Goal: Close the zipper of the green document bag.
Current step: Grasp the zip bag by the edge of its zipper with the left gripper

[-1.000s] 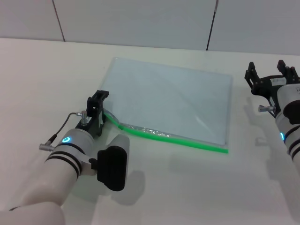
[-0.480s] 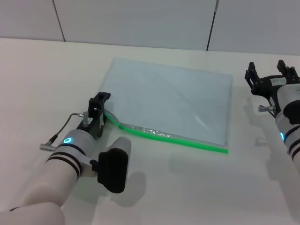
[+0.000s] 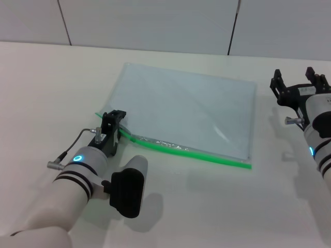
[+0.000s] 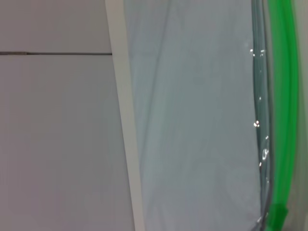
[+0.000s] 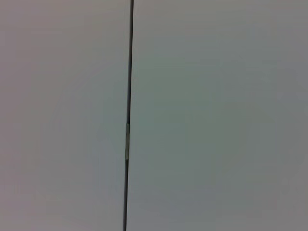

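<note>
The green document bag (image 3: 191,108) lies flat on the table, a translucent pale blue pouch. Its zipper (image 3: 196,153), a bright green strip, runs along the edge nearest me. My left gripper (image 3: 115,120) sits on the zipper near its left end, fingers close together on the strip, with a short green end showing to its left. The left wrist view looks along the bag (image 4: 192,120) and the zipper (image 4: 281,96); no fingers show there. My right gripper (image 3: 298,78) stands open over the table, right of the bag and apart from it.
The cream table (image 3: 207,206) spreads around the bag. A grey panelled wall (image 3: 155,23) stands behind its far edge. The right wrist view shows only wall panels with a dark seam (image 5: 129,96).
My left gripper has moved a little to the right and nearer along the zipper. The green end of the strip now shows to its left. The right arm has not moved.
</note>
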Available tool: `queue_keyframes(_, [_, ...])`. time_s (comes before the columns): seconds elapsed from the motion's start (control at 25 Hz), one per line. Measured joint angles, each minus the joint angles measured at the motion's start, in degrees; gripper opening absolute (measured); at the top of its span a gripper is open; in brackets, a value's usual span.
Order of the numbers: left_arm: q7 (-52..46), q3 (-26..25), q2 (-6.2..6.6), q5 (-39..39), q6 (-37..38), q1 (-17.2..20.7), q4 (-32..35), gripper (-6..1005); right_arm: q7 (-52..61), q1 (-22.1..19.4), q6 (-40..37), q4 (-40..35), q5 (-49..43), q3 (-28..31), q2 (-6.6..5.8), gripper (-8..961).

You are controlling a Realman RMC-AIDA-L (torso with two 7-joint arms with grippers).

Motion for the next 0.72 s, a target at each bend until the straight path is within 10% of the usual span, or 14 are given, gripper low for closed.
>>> queue_keyframes(0.72, [-3.04,-0.24,0.10,-0.13,-4.41,-0.19,0.33,217,0.00,-0.17,0.00,0.00,-0.10,-0.51,0.00,759])
